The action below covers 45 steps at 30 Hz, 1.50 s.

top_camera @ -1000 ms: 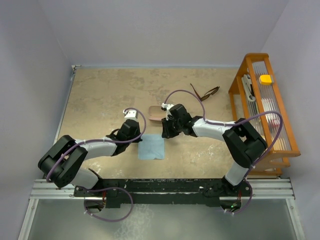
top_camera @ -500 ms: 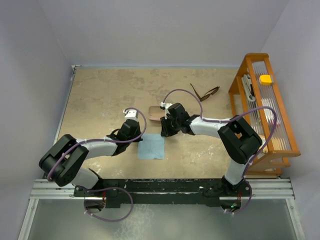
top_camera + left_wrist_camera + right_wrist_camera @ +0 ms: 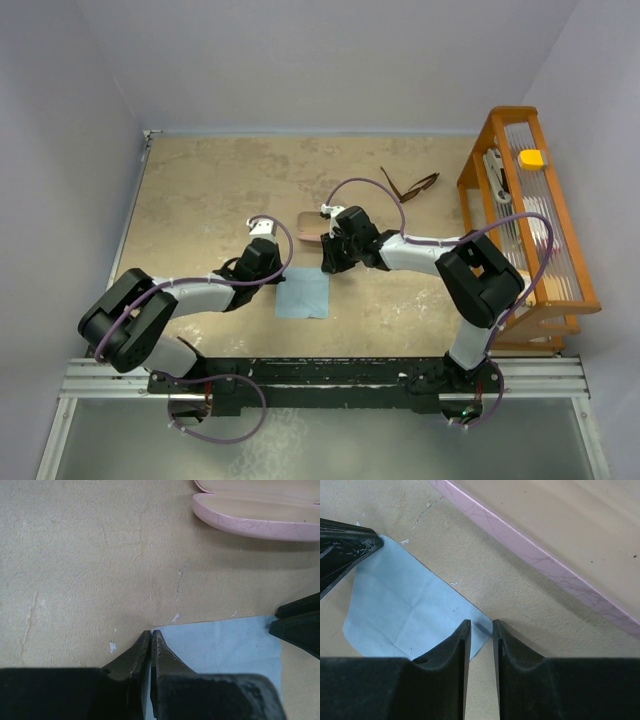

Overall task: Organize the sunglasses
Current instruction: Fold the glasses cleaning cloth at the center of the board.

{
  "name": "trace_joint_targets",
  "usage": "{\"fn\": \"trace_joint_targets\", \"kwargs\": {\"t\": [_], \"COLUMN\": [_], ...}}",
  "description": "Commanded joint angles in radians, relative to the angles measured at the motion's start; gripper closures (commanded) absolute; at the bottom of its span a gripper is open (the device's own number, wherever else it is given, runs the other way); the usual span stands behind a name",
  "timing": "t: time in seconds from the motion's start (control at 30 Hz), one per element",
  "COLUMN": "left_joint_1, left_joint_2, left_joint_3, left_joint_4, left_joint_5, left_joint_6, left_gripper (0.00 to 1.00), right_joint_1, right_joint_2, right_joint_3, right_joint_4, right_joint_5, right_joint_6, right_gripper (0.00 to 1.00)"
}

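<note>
The sunglasses (image 3: 408, 186), thin dark frame with the temples spread, lie at the back right of the tan tabletop, away from both grippers. A light blue cloth (image 3: 305, 293) lies flat in front of the open pink case (image 3: 310, 226). My left gripper (image 3: 151, 632) is shut, its tips touching the cloth's (image 3: 220, 645) far left corner; I cannot tell whether the fabric is pinched. My right gripper (image 3: 481, 624) is open by a narrow gap, its tips straddling the opposite far corner of the cloth (image 3: 405, 610), just short of the case (image 3: 560, 530).
An orange wooden rack (image 3: 540, 230) with clear dividers, holding a yellow item (image 3: 531, 158), stands along the right edge. The case's pink rim (image 3: 255, 510) lies close beyond both grippers. Grey walls close off the left, back and right.
The right arm shifted slightly left and toward the cloth's corner a second ago, then held still. The left arm and the cloth have not moved.
</note>
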Motion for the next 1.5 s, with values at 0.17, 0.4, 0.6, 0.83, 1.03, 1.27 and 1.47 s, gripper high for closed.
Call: {"fn": "trace_joint_targets", "kwargs": {"t": [0.17, 0.4, 0.6, 0.83, 1.03, 1.27, 1.47], "left_joint_1": [-0.003, -0.003, -0.003, -0.002, -0.003, -0.003, -0.003], "left_joint_2": [0.026, 0.031, 0.031, 0.032, 0.032, 0.023, -0.042], "left_joint_3": [-0.014, -0.014, -0.015, -0.016, -0.016, -0.016, -0.025], "left_joint_4": [-0.043, -0.04, -0.039, -0.037, -0.037, -0.041, -0.054], "left_joint_5": [0.017, 0.018, 0.019, 0.019, 0.018, 0.008, -0.019], "left_joint_6": [0.002, 0.001, 0.0, -0.001, 0.001, 0.007, -0.002], "left_gripper": [1.0, 1.0, 1.0, 1.0, 1.0, 1.0, 1.0], "right_joint_1": [-0.001, 0.008, 0.014, 0.022, 0.023, 0.024, 0.027], "right_joint_2": [0.009, 0.0, -0.004, -0.001, -0.001, -0.008, -0.062], "right_joint_3": [-0.037, -0.039, -0.046, -0.048, -0.047, -0.037, -0.038], "right_joint_4": [0.053, 0.045, 0.043, 0.041, 0.041, 0.039, 0.033], "right_joint_5": [-0.032, -0.031, -0.03, -0.029, -0.021, -0.013, -0.002], "right_joint_6": [0.018, 0.02, 0.022, 0.019, 0.017, -0.003, -0.026], "right_gripper": [0.76, 0.78, 0.79, 0.9, 1.0, 1.0, 1.0]}}
